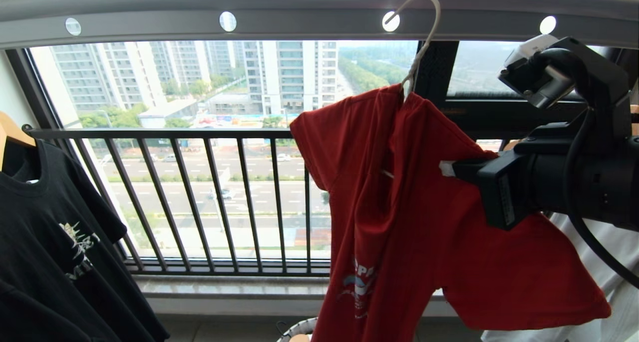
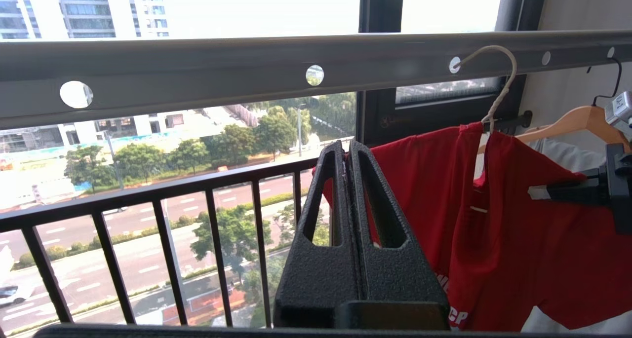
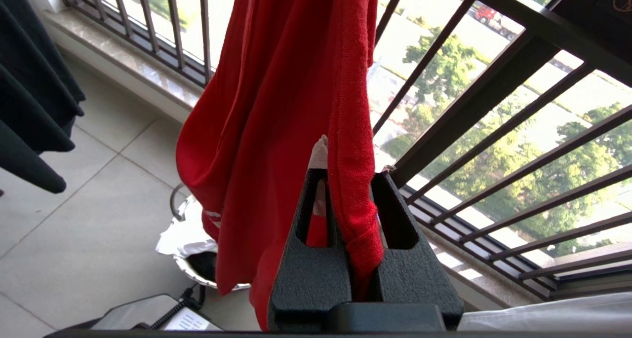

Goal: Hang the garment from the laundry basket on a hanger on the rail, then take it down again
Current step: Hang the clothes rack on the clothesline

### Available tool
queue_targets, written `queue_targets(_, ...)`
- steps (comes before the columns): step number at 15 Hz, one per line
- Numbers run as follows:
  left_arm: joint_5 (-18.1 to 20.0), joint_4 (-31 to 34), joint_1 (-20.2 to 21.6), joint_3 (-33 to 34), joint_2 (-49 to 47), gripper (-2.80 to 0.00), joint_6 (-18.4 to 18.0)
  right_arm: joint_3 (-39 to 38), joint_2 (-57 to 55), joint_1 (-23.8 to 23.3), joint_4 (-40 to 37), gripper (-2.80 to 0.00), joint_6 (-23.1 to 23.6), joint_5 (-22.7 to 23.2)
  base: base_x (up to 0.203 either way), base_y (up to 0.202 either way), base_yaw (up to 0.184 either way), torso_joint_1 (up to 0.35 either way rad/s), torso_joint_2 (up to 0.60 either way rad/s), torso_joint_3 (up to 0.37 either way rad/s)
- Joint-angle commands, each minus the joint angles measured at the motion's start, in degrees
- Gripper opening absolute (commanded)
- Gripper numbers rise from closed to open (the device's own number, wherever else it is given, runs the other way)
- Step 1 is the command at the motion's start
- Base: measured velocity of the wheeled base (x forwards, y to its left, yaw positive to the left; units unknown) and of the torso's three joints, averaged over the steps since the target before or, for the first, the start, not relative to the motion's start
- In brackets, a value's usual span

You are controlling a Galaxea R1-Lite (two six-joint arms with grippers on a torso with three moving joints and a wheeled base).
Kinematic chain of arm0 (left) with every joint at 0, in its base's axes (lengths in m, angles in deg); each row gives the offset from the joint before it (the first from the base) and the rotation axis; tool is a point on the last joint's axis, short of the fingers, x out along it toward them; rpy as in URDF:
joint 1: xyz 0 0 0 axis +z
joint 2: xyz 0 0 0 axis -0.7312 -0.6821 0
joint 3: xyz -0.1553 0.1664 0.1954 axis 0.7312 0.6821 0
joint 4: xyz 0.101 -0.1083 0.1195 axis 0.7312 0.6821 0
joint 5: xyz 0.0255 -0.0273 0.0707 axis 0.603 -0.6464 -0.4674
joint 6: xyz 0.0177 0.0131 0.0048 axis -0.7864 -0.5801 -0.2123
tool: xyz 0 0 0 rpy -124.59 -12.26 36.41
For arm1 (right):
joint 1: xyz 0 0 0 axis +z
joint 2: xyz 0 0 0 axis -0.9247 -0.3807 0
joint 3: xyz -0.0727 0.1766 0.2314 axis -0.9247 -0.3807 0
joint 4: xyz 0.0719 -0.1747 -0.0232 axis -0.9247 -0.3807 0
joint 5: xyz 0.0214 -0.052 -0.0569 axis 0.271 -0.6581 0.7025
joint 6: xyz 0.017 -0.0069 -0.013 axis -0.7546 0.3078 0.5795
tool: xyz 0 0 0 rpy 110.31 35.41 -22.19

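Red T-shirt (image 1: pixel 414 222) hanging on cream wire hanger (image 1: pixel 422 37), hook through a hole in grey rail (image 1: pixel 309 12). Right gripper (image 1: pixel 449 168) clamped on shirt's shoulder fabric, level with hanger arm, coming in from the right side. Left gripper (image 2: pixel 345 155) pressed shut, empty, off to the shirt's left, farther away. Basket (image 3: pixel 197 259) on floor beneath.

Garment (image 1: pixel 414 222) chest print half folded under, unreadable. Hanger (image 1: pixel 419 37) shoulders buried in the cloth (only hook and neck show). Laundry basket (image 1: pixel 299 329) cut by head view's bottom edge. Black T-shirt (image 1: pixel 55 242) cropped at left edge.
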Motion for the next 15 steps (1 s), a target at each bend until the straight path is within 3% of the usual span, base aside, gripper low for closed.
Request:
queue_targets(1, 0.1, -0.1, 0.0, -0.1, 0.2, -2.8, 0.1, 0.4, -0.3, -0.1, 0.1, -2.8, 0.1, -0.2, 0.0, 0.0, 0.0, 0.0, 0.0, 0.0)
queue_targets(15, 0.0, -0.1, 0.0, -0.5, 1.6, -2.8, 0.1, 0.5, -6.0, -3.0, 4.2, -2.8, 0.6, -0.3, 0.0, 0.0, 0.0, 0.0, 0.0, 0.0)
